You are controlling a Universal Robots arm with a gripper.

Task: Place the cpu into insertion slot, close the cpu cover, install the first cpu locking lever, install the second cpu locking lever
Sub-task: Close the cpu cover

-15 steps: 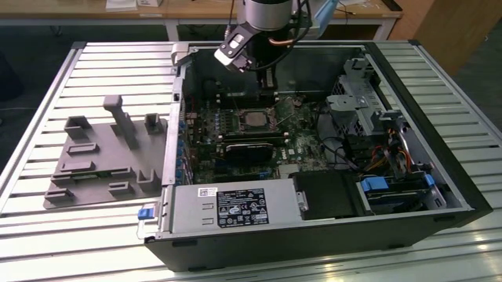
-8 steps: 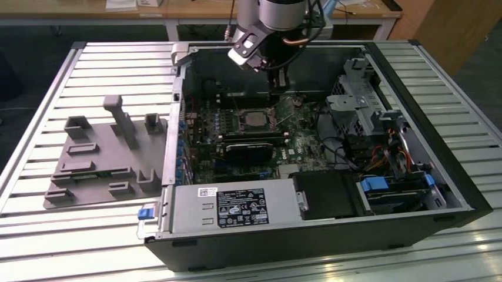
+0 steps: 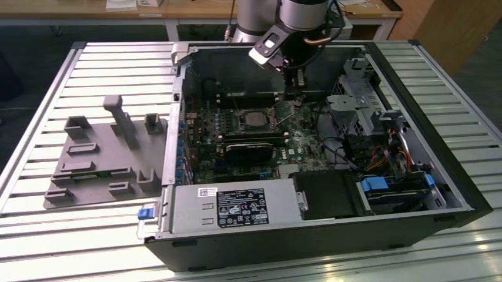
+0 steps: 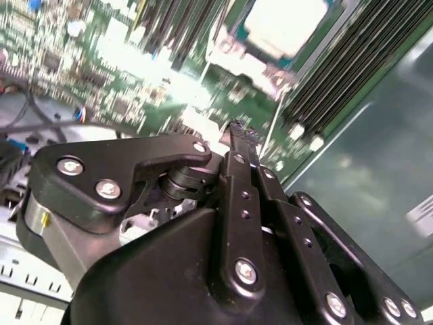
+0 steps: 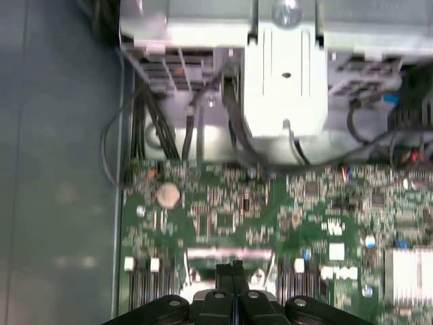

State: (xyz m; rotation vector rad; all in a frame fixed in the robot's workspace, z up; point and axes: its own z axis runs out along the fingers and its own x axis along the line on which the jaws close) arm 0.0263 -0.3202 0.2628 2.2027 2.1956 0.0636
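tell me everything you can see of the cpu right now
The cpu is a small flat square chip with a pale silvery-beige metal face that catches the light in the second wrist view. It lies level inside the socket on the green board, with silvery metal framing its edges. Whether that frame is latched down cannot be told. The gripper does not touch it; its shut tip is over the board beside the socket.

In the second wrist view your cpu (image 4: 287,24) is washed pale and cut by the picture's edge, and the gripper (image 4: 237,130) hides much of the board (image 4: 233,101). In the exterior view the metal parts at the slot (image 3: 253,117) are too small to tell apart.
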